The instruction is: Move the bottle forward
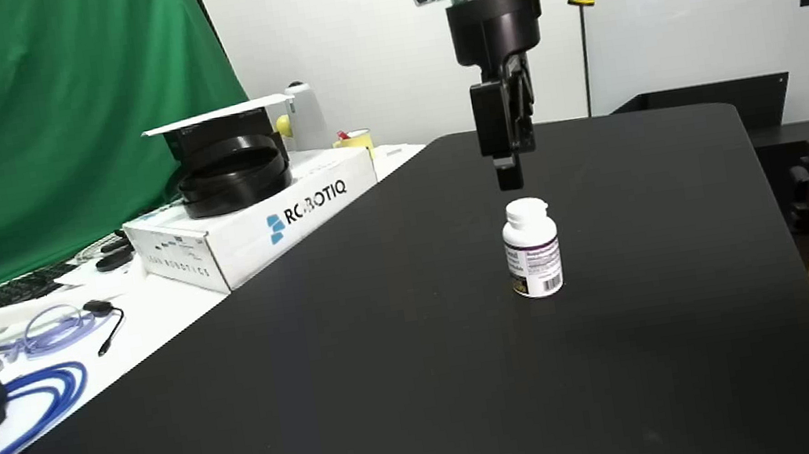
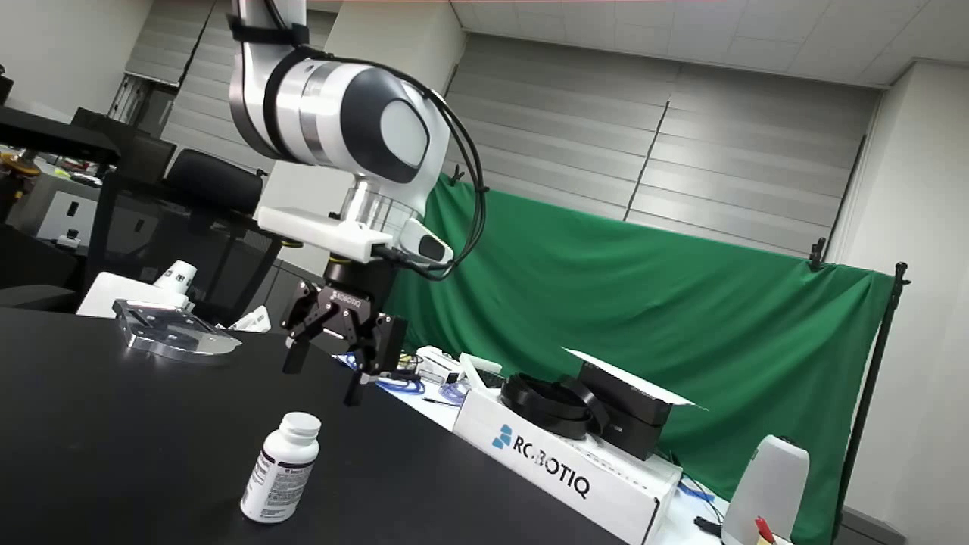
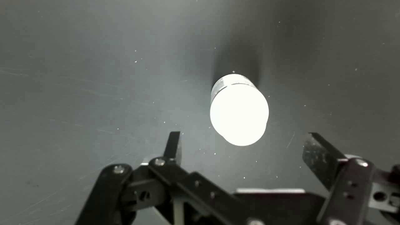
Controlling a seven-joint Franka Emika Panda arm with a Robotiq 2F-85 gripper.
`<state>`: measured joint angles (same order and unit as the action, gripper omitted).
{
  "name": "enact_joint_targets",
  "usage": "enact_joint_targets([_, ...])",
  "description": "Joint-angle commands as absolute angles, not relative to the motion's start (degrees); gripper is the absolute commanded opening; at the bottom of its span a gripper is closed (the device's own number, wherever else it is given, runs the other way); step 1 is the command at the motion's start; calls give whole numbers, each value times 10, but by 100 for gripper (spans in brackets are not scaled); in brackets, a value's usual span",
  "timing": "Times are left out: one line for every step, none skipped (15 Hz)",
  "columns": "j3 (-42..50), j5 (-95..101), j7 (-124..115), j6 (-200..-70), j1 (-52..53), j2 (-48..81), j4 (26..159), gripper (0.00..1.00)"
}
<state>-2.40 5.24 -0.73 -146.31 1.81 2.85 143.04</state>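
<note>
The bottle [image 1: 532,252] is a small white pill bottle with a white cap and a printed label. It stands upright on the black table in both exterior views [image 2: 281,469]. In the wrist view the bottle [image 3: 239,109] is seen from above, its cap overexposed, a little beyond the fingertips. My gripper [image 2: 324,384] is open and empty, above the table and apart from the bottle. In the wrist view the gripper's two fingers [image 3: 243,133] are spread wide, one on each side of the bottle's line. An exterior view shows the gripper [image 1: 515,172] edge-on, its fingertips above the cap.
A white Robotiq box [image 1: 291,207] with black items on top lies beside the table; it also shows in an exterior view [image 2: 560,462]. Blue cables [image 1: 40,397] lie on the white side surface. A clear plate [image 2: 178,333] lies on the table's far part.
</note>
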Motion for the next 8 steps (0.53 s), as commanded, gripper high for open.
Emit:
enact_joint_targets([-21, 59, -19, -1499, 20, 59, 1434, 100])
enact_joint_targets([-21, 56, -18, -1508, 21, 67, 1435, 100])
enact_joint_targets([-22, 52, -12, -1517, 22, 74, 1436, 100])
enact_joint_targets([-22, 54, -13, -1525, 23, 80, 1436, 100])
enact_joint_targets([-21, 57, -13, -1532, 23, 87, 1435, 100])
enact_joint_targets([-19, 63, -14, -1539, 25, 93, 1434, 100])
enact_joint_targets([-17, 68, -13, -1549, 25, 99, 1435, 100])
enact_joint_targets([-15, 73, -15, -1565, 26, 104, 1436, 75])
